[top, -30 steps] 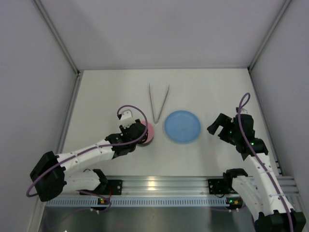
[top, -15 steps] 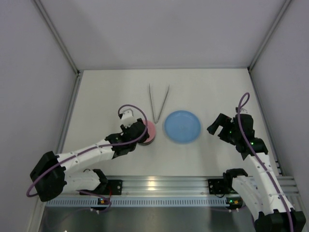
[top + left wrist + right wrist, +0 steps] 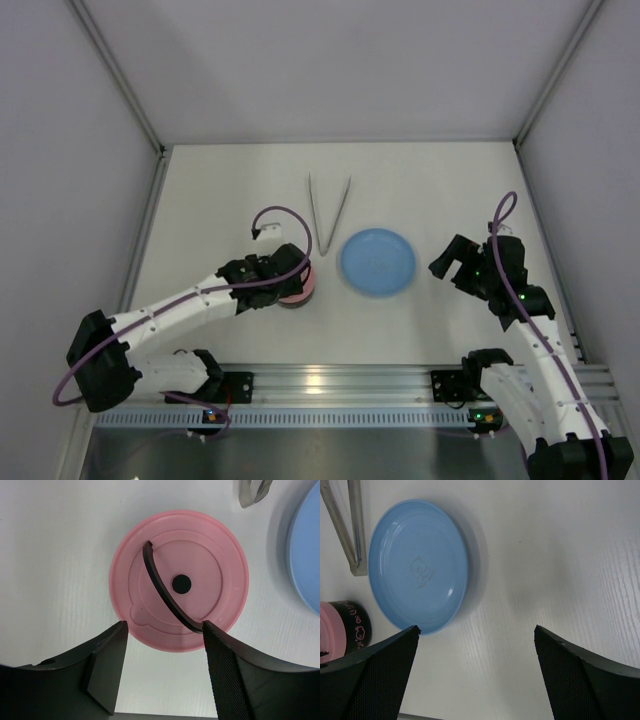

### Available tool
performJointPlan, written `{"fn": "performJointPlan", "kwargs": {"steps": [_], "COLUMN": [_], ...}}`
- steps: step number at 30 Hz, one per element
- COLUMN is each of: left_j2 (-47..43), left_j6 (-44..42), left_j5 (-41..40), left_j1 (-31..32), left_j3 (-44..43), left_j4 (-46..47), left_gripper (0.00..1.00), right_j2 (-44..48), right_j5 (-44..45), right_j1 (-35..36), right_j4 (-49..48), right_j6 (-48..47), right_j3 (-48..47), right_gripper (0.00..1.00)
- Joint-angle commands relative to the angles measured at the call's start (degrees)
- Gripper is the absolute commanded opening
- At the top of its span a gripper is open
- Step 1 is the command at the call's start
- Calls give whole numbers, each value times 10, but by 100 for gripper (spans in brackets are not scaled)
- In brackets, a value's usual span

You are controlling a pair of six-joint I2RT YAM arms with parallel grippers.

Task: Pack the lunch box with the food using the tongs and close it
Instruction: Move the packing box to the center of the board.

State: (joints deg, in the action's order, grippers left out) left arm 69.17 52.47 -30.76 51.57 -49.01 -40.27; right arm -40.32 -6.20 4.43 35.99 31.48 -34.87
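The lunch box [image 3: 301, 286] stands left of the blue plate with its pink lid [image 3: 179, 587] on. A black strap handle [image 3: 161, 587] arches across the lid. My left gripper [image 3: 165, 652] hovers over the lid's near edge, open and holding nothing. Its right finger [image 3: 227, 670] shows close beside the strap's end. The right wrist view shows the box's dark printed wall [image 3: 354, 625]. The silver tongs [image 3: 328, 215] lie in a V behind the box. My right gripper [image 3: 477, 672] hangs open over bare table, right of the plate. The food is out of view.
The blue plate [image 3: 378, 262] lies at mid-table with nothing on it and appears as plate [image 3: 420, 565] in the right wrist view. White walls enclose the table at the left, back and right. The rail with both arm bases runs along the near edge [image 3: 340, 385].
The left gripper's jaws have opened wider and its wrist has shifted over the pink lid. The right arm, tongs and plate have not moved.
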Motion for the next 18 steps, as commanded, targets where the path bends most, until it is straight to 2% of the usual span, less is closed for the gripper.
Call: {"fn": "performJointPlan", "kwargs": {"steps": [1,11,18], "left_j2": [-10,-58,-87], "left_j6": [-18,-56,-122], "left_j5": [-18,-14,-11], "left_j1": [2,2,2], "left_j3": [-31,-57,-135], "left_j4": [-62,-46,-35], "left_gripper": [67,68,71], "right_j2": [-1,-6,8], "right_j5": [-6,-11,-43], "right_j1": [-6,-6,-6], "right_j4": [-32,-42,-59], "right_j6": [-6,-6,-20], "right_j3": [-15,-11,-13], "right_gripper": [96,96,97]}}
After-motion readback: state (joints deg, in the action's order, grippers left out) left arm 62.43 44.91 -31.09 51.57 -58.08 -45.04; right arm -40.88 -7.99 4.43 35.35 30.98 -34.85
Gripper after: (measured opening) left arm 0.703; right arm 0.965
